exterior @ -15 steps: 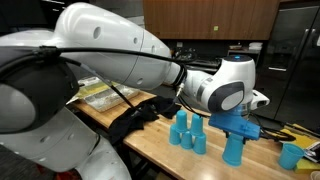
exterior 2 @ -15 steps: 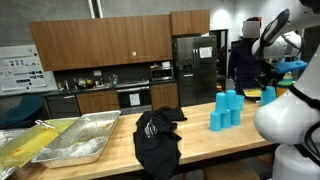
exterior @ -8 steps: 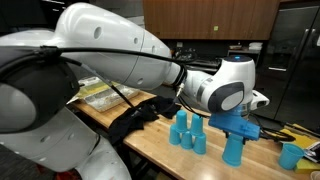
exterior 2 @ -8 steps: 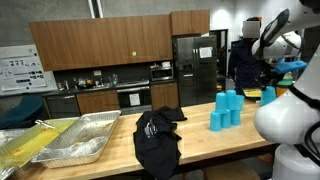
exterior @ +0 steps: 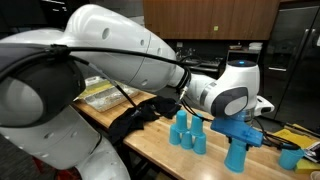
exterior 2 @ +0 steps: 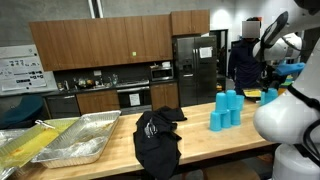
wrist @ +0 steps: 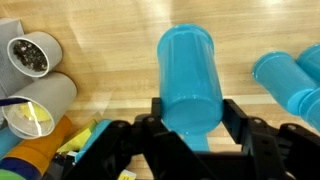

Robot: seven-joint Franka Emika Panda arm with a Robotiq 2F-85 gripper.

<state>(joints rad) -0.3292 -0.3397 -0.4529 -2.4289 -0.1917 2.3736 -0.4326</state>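
My gripper (wrist: 190, 110) is shut on a light blue plastic cup (wrist: 188, 60), one finger on each side of it. In an exterior view the gripper (exterior: 243, 135) holds this cup (exterior: 238, 156) upright, low over the wooden table (exterior: 160, 150) near its right end. A cluster of several more blue cups (exterior: 188, 133) stands just left of it and also shows in an exterior view (exterior 2: 226, 110). Another blue cup (wrist: 290, 78) stands upright to the right in an exterior view.
A black cloth (exterior 2: 155, 135) lies mid-table, with metal trays (exterior 2: 70, 140) further along. Two white cylindrical containers (wrist: 35, 80) and yellow packaging (wrist: 80, 140) sit at the left of the wrist view. Kitchen cabinets and a fridge (exterior 2: 195, 65) are behind.
The gripper and the cup it holds have shifted slightly to the right and a little lower. Nothing else moved.
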